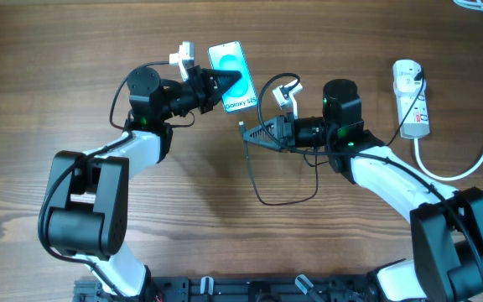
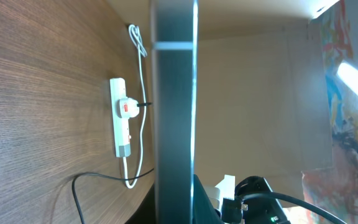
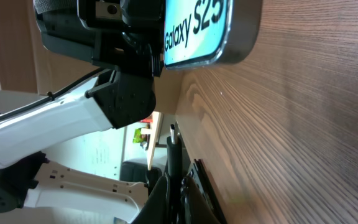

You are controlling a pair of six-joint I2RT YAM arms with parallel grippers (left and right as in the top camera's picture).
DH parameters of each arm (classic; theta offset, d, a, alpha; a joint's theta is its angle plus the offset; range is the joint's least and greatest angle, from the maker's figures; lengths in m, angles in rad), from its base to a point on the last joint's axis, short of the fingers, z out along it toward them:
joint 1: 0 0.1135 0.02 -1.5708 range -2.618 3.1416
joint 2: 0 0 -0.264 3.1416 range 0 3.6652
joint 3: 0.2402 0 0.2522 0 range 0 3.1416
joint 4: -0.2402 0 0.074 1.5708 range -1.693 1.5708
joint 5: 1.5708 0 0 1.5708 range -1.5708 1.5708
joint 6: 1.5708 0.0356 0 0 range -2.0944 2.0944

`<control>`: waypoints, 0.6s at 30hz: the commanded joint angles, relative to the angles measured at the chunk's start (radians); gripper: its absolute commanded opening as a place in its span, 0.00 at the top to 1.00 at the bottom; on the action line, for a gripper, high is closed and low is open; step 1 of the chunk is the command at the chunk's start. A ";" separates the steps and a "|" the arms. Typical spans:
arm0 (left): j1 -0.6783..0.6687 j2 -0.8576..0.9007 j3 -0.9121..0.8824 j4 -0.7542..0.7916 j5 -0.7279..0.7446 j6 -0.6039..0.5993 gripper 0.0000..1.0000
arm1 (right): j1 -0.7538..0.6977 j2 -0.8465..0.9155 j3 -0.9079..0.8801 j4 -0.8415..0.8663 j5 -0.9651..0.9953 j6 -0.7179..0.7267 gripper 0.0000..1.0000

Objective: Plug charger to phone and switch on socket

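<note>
The phone (image 1: 231,69), its teal screen lit, is held by its front and back faces in my left gripper (image 1: 227,84), which is shut on it. In the left wrist view the phone (image 2: 174,93) shows edge-on as a dark bar. The "Galaxy" end of the phone (image 3: 211,31) fills the top of the right wrist view. My right gripper (image 1: 250,134) is shut on the charger's connector tip (image 3: 174,140), a short way below that end and apart from it. The black cable (image 1: 262,197) loops over the table. The white socket (image 1: 412,101) lies at the far right with a plug in it.
The socket's white lead (image 1: 451,174) curves along the right edge of the table and off the top right corner. In the left wrist view the socket (image 2: 122,121) lies on the wood beyond the phone. Bare wood lies left of the left arm and in front of both arms.
</note>
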 commanded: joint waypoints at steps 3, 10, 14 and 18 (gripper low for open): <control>0.004 0.004 0.020 0.014 0.055 -0.003 0.96 | -0.003 -0.010 -0.007 0.026 -0.018 -0.002 0.96; 0.004 0.003 0.020 0.014 0.078 -0.014 0.96 | -0.003 -0.010 -0.007 0.025 -0.010 0.000 0.96; 0.004 0.003 0.020 0.014 0.084 -0.018 0.96 | -0.003 -0.010 -0.007 0.024 0.004 0.000 0.96; 0.004 0.003 0.020 0.014 0.084 -0.018 0.96 | -0.003 -0.010 -0.007 0.019 0.017 0.000 0.96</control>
